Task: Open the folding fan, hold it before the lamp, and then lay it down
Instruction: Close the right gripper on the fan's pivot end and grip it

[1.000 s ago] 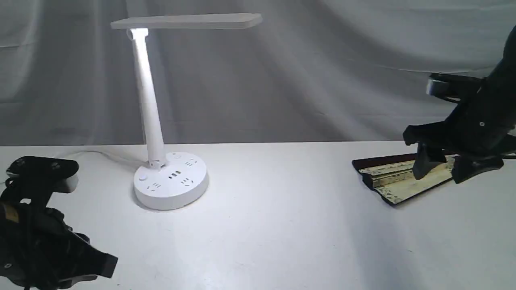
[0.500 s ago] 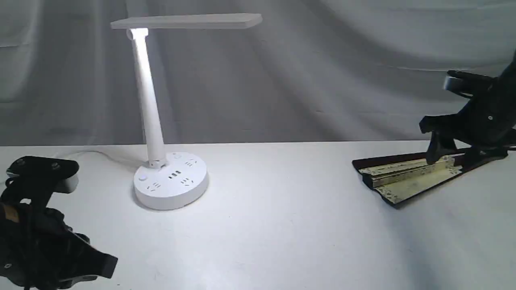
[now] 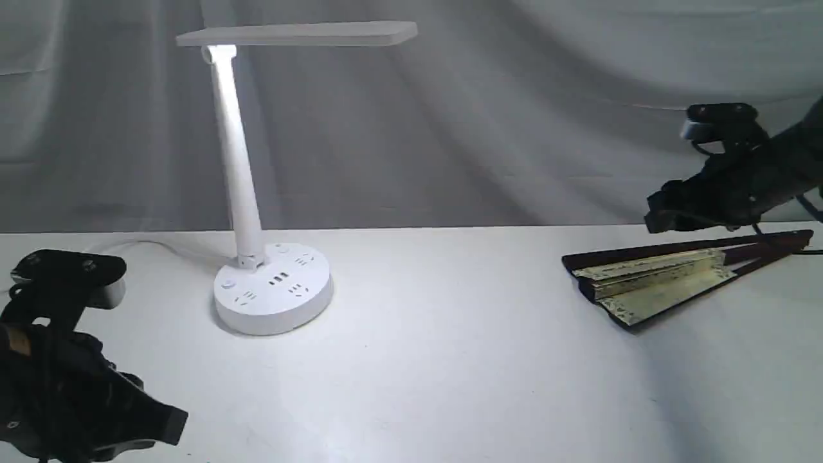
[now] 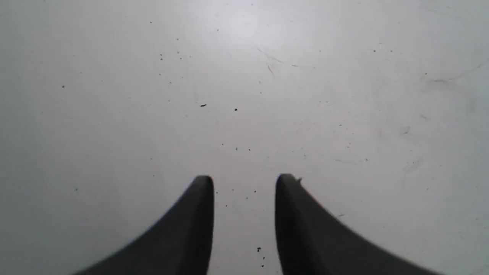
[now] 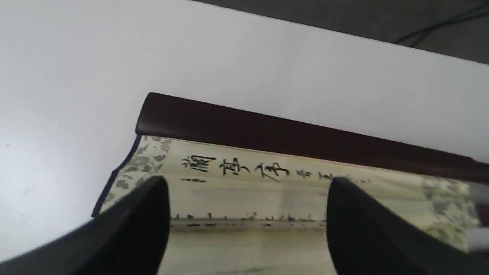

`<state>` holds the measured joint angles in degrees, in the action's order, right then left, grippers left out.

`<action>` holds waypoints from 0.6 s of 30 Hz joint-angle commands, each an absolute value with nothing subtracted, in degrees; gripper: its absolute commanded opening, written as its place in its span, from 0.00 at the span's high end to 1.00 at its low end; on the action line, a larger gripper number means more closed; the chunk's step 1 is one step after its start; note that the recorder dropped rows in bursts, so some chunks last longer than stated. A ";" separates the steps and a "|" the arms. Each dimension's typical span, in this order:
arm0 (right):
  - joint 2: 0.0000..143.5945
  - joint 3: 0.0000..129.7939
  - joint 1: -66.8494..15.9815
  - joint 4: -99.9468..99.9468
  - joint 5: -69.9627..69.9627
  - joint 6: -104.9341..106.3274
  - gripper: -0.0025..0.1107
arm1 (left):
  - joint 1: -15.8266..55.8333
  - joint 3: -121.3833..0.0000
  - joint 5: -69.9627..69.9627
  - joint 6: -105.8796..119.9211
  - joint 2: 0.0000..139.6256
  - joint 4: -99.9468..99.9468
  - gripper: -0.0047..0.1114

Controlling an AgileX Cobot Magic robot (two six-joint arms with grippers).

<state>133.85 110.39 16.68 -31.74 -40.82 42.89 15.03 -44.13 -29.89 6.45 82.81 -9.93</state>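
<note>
From the exterior camera you have one matte white table [image 3: 450,386] against a draped grey cloth [image 3: 514,128]. One white plastic lamp [image 3: 239,180] stands left of centre, with a round base, a slanted stem and a flat head. One folding fan [image 3: 656,283] lies at the right, partly spread, its dark wooden guards framing cream paper. Your right gripper [image 3: 659,217] hangs above it, seemingly clear of it.

Left wrist camera: speckled tabletop under the left gripper [image 4: 244,179], its two black fingers apart with nothing between them.

Right wrist camera: two fingers spread wide over the calligraphy pleats, gripping nothing.
</note>
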 commanded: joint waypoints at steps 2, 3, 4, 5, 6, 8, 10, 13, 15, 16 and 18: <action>136.65 110.66 14.62 -34.25 -38.18 52.72 0.45 | 15.41 -44.44 -29.90 6.64 82.79 -10.13 0.72; 137.14 110.66 14.15 -34.03 -37.64 53.37 0.45 | 15.41 -44.44 -29.90 6.64 82.79 -10.13 0.72; 137.44 110.77 13.97 -34.03 -36.86 54.05 0.45 | 15.41 -44.44 -29.90 6.64 82.79 -10.13 0.72; 137.76 110.77 13.75 -34.03 -36.09 54.17 0.45 | 15.41 -44.44 -29.90 6.64 82.79 -10.13 0.72; 138.16 110.77 13.32 -34.03 -35.69 54.17 0.45 | 15.41 -44.44 -29.90 6.64 82.79 -10.13 0.72; 138.58 110.77 12.90 -33.89 -35.54 54.29 0.45 | 15.41 -44.44 -29.90 6.64 82.79 -10.13 0.72; 138.85 110.77 12.56 -33.62 -35.97 54.29 0.42 | 15.41 -44.44 -30.01 6.64 82.79 -10.13 0.72; 139.24 110.77 12.56 -33.61 -38.65 56.06 0.39 | 15.41 -44.44 -30.01 6.64 82.79 -10.13 0.72; 139.57 110.77 12.56 -33.61 -40.05 57.15 0.36 | 15.41 -44.44 -30.01 6.64 82.79 -10.13 0.72; 139.70 110.77 12.67 -33.16 -40.58 57.24 0.36 | 15.41 -44.44 -30.01 6.64 82.79 -10.13 0.72; 139.98 110.77 12.67 -32.62 -41.12 59.10 0.34 | 15.41 -44.44 -30.01 6.64 82.79 -10.13 0.72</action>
<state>140.08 110.39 12.65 -33.25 -40.02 57.34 15.03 -44.13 -29.89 6.45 82.81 -9.93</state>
